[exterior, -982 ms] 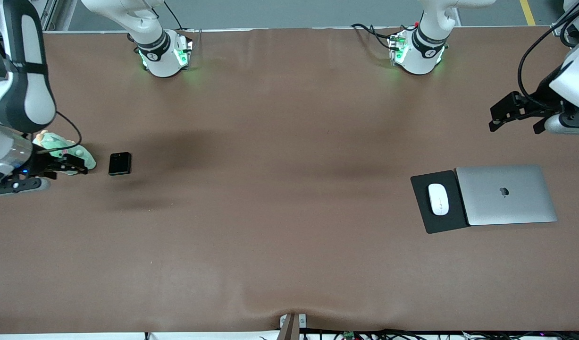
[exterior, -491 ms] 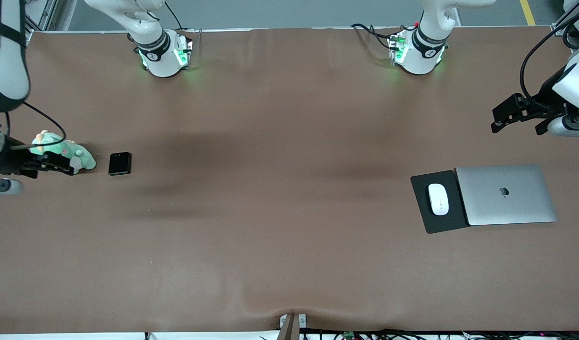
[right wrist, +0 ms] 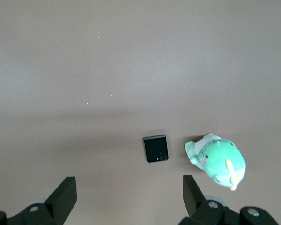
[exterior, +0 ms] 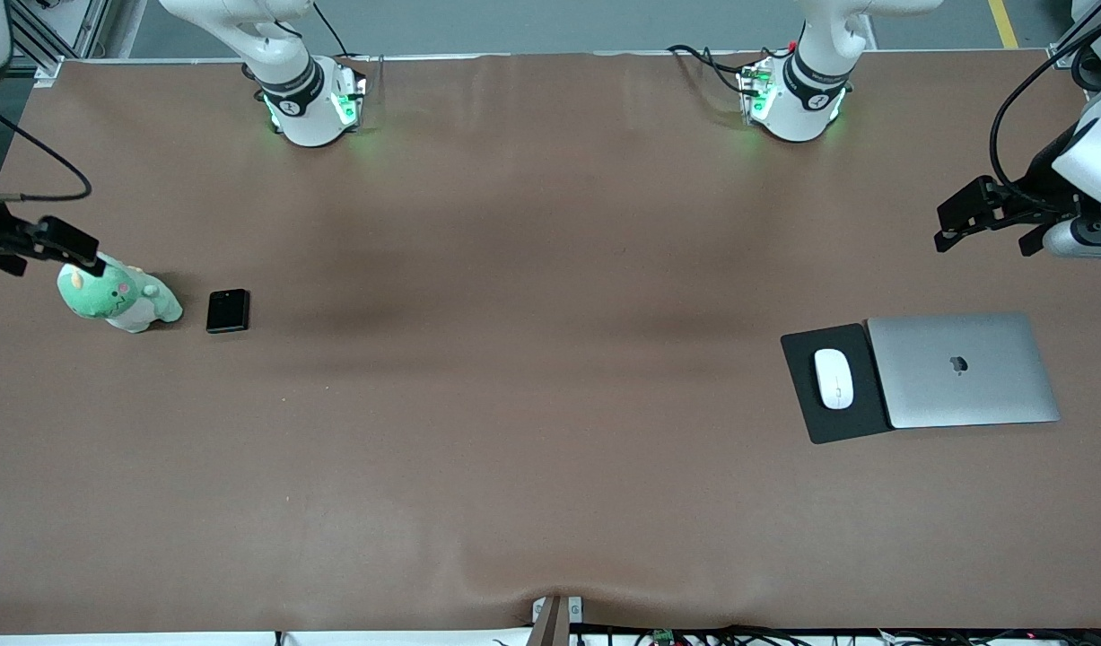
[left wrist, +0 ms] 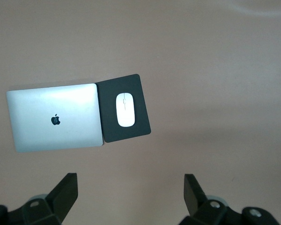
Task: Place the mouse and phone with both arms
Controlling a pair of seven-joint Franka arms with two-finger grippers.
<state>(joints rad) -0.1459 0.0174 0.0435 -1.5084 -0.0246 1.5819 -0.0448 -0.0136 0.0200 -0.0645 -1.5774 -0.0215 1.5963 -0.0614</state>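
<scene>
Right of frame: mouse on mouse pad beside laptop, desk-style; left gripper above, empty, fingers apart. Left of frame: phone beside plush toy; right gripper at edge, empty, fingers apart.

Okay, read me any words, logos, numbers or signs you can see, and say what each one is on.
No readable words or numbers anywhere.
Apple logo, a sign without letters: on the lid of the closed silver laptop.
Small round marks on the black bands of both arm bases: too small to read.
</scene>
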